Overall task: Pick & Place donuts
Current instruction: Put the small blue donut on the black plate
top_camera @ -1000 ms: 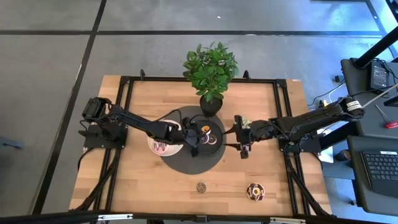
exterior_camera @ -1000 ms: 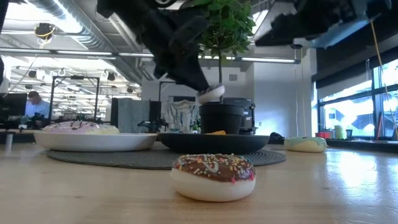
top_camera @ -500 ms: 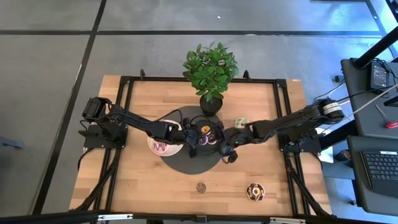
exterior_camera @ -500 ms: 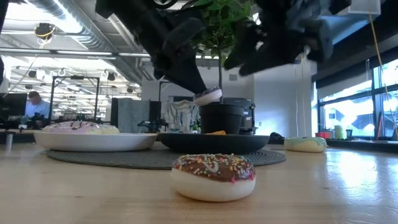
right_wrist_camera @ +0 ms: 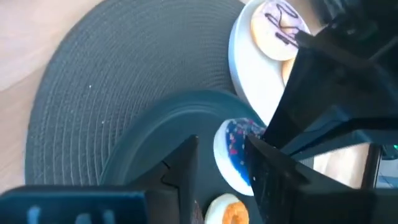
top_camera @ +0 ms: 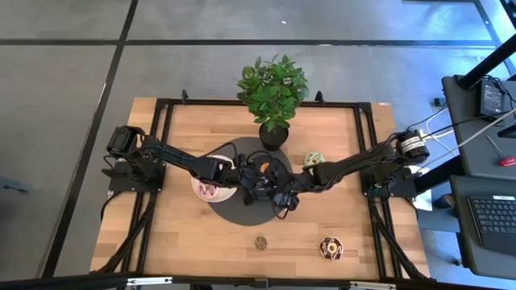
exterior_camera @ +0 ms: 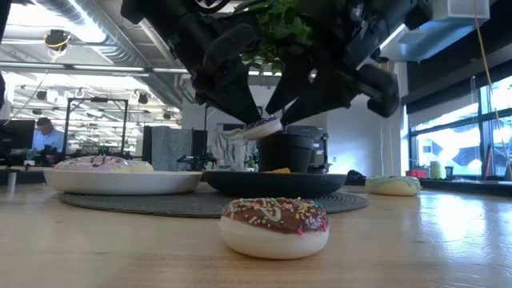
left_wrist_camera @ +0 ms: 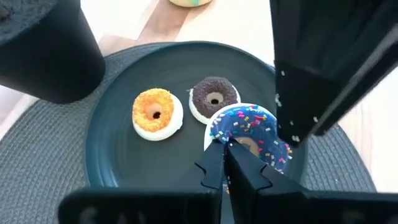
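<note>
On the left, the left arm reached from its base across the white plate (top_camera: 211,193), which held a cream donut (top_camera: 208,190) with dark squiggled icing. The left gripper (left_wrist_camera: 229,163) hung over the black plate (left_wrist_camera: 124,180), its fingers (left_wrist_camera: 249,171) pinched nearly closed on the rim of a blue donut (left_wrist_camera: 249,127) with coloured sprinkles. In the low view that blue donut (exterior_camera: 262,126) was tilted and held clear above the plate. On the black plate beside it lay an orange donut (left_wrist_camera: 157,113) and a small chocolate donut (left_wrist_camera: 213,97), close together, the chocolate one just beside the blue one. Both plates sat on a round grey mat (top_camera: 242,211), with a potted plant (top_camera: 273,95) at the far edge of the mat.

The right gripper (right_wrist_camera: 221,163) had its fingers spread apart with nothing between them, hovering over the black plate (right_wrist_camera: 155,134) next to the left gripper, the blue donut (right_wrist_camera: 235,152) showing in the gap beyond its fingers.

Farther right, a pale green donut (top_camera: 313,159) lay on the bare table (top_camera: 177,242) near the right arm. Toward the front edge lay a small brownish donut (top_camera: 260,242) and, to its right, a chocolate donut (exterior_camera: 274,226) with pale squiggled icing on a cream base, well apart from the plates.
</note>
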Robot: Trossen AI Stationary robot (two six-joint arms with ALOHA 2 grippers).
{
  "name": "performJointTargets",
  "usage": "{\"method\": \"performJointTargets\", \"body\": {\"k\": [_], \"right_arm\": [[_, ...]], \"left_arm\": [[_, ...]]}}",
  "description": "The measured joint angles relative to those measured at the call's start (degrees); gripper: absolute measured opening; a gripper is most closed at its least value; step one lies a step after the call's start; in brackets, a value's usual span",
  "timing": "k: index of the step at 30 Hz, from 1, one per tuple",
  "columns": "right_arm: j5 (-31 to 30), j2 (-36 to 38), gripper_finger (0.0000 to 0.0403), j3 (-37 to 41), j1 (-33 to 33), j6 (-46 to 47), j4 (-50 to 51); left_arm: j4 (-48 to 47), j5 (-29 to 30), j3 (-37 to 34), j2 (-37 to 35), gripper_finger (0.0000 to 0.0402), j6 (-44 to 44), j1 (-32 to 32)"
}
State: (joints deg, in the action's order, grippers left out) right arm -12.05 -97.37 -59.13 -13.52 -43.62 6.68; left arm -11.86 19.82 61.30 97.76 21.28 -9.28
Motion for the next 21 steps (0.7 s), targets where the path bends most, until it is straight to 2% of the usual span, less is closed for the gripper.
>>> {"method": "performJointTargets", "body": {"k": [7,15,21], "right_arm": [[-3.22,-0.95,0.0118,0.04,-0.02,-0.35,-1.92],[-2.91,-0.95,0.0094,0.04,-0.02,-1.71,-2.12],[-2.91,-0.95,0.0093,0.04,0.22,-1.90,-2.51]], "left_arm": [[-0.34,-0.03,0.00,0.00,0.0004,0.02,0.02],[-0.26,-0.36,0.00,0.00,0.0005,0.02,0.00],[0.07,-0.43,0.00,0.00,0.0005,0.02,0.00]]}}
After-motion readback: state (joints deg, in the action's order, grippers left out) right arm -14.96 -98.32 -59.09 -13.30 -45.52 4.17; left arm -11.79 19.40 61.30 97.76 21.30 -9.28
